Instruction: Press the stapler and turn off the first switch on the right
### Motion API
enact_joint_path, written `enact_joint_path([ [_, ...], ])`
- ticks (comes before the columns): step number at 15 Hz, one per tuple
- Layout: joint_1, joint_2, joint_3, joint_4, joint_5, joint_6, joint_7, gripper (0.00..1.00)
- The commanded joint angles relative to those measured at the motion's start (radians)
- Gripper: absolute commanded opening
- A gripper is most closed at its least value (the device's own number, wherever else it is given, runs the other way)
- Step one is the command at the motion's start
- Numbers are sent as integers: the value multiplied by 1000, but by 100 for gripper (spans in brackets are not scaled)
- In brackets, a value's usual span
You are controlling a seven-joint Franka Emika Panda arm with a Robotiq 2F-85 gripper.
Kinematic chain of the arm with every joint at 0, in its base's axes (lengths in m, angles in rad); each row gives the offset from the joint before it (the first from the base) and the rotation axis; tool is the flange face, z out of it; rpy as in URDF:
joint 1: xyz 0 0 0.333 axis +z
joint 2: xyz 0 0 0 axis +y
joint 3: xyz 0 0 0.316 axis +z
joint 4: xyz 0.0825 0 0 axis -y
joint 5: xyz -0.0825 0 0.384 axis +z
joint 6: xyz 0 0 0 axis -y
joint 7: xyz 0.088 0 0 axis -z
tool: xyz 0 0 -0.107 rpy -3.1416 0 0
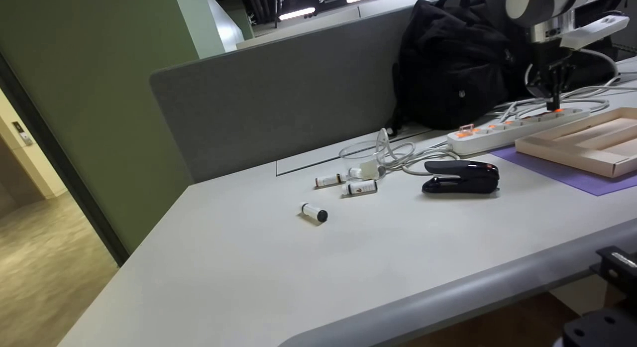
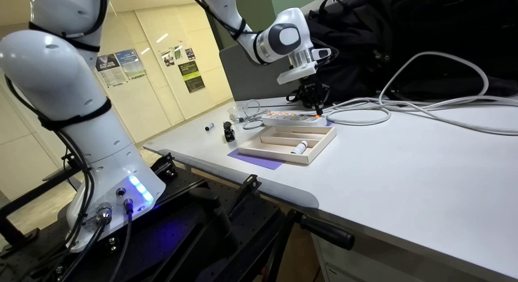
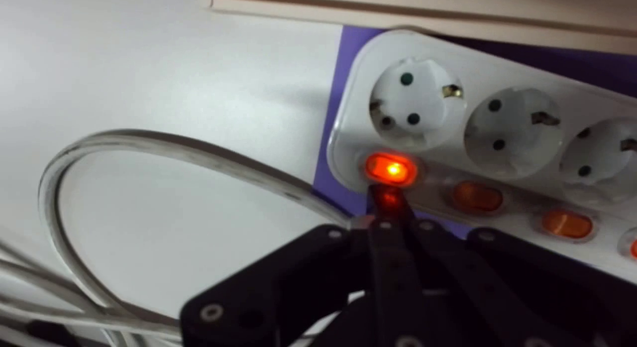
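Observation:
The black stapler (image 1: 475,180) lies on the white table in front of the power strip, its long rounded top raised at an angle; it also shows in an exterior view (image 2: 229,132) and is out of the wrist view. The white power strip (image 1: 502,138) has a row of orange switches. Its end switch (image 3: 391,169) glows bright orange in the wrist view; the neighbouring switch (image 3: 477,196) looks dim. My gripper (image 3: 390,200) is shut and empty, pointing down, fingertips right beside the lit end switch. Contact cannot be told. The gripper shows in both exterior views (image 1: 553,106) (image 2: 319,111).
A shallow wooden tray (image 2: 273,155) on a purple sheet (image 2: 259,162) stands beside the strip, with a small white bottle (image 2: 300,147) inside. White cables (image 3: 199,163) loop by the gripper. A black backpack (image 1: 453,73) stands behind. Several small bottles (image 1: 361,187) lie beyond the stapler.

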Motion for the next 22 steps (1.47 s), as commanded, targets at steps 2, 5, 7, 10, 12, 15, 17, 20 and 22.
enact_joint_path([
  [2,82,-11,-27,-69,-93,30,101,0],
  [5,93,-17,-33,-67,-113,24,120,0],
  [7,78,-31,-22,-62,-97,16,113,0],
  [10,32,-63,18,-57,-46,-21,78,0],
  [12,-3,-74,48,-49,2,-60,57,0],
  [15,-45,-81,76,-34,68,-119,36,0],
  [17,-64,-83,81,-25,99,-141,30,0],
  [20,-88,-88,76,-17,130,-147,25,0],
  [22,-105,-85,77,-8,149,-146,21,0],
])
